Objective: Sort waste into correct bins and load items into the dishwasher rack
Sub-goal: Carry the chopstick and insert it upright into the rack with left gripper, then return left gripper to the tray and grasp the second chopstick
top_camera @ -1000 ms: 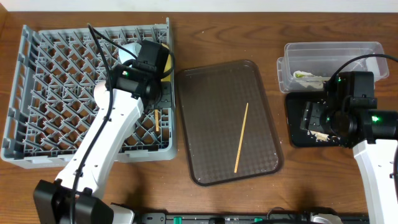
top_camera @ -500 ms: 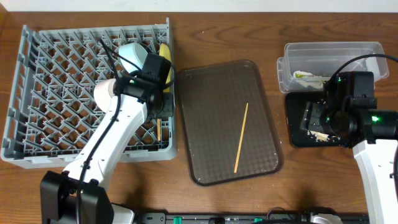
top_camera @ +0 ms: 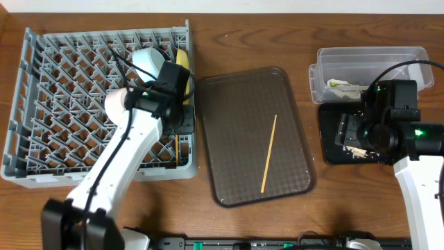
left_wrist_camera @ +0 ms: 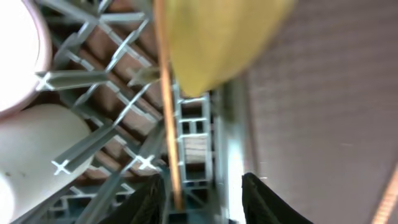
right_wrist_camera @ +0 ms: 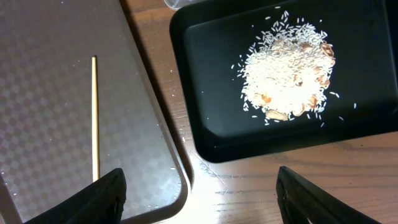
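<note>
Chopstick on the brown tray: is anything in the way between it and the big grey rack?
Nothing lies between them. The chopstick only has to clear the tray's raised rim and the rack's side wall. The left claw hangs at that side of the rack, by the other chopstick.

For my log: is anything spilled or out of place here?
Yes. A few rice grains lie scattered inside the black tray, around the heap. One chopstick lies alone on the brown tray.

A brown wooden table (top_camera: 243, 42) with dark grain filled the view; a pale strip (top_camera: 291, 4) ran along its 12 o'clock edge, a black rail (top_camera: 263, 244) at 6 o'clock.
</note>
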Controlling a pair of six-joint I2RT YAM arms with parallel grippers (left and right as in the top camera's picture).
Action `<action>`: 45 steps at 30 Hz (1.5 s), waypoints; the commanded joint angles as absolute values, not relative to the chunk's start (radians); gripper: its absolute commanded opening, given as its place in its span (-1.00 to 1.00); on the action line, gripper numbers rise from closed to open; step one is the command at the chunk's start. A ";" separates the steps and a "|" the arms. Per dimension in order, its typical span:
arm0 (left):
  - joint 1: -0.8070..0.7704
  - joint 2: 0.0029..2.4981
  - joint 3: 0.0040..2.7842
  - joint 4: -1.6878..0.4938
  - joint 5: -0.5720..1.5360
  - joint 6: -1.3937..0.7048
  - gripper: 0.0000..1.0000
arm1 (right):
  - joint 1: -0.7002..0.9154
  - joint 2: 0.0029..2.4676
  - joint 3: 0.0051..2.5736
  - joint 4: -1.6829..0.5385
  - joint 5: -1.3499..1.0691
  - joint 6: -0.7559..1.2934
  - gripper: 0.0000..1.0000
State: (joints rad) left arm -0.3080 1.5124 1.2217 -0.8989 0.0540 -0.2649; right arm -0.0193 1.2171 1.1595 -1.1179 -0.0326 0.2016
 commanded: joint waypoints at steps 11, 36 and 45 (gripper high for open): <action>-0.610 1.517 1.261 -0.794 0.128 -0.264 -0.14 | -0.026 1.217 1.170 -1.116 -0.027 0.201 0.51; -0.936 1.976 1.261 -0.551 0.127 -0.294 -0.06 | -0.026 1.217 1.170 -1.119 -0.027 0.201 0.54; -0.940 2.018 1.261 -0.559 0.126 -0.294 -0.63 | -0.026 1.217 1.170 -1.119 -0.027 0.201 0.54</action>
State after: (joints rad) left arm -0.9371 1.9751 1.2625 -0.5488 0.1249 -0.2920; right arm -0.0193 1.2175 1.1595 -1.1179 -0.0326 0.2016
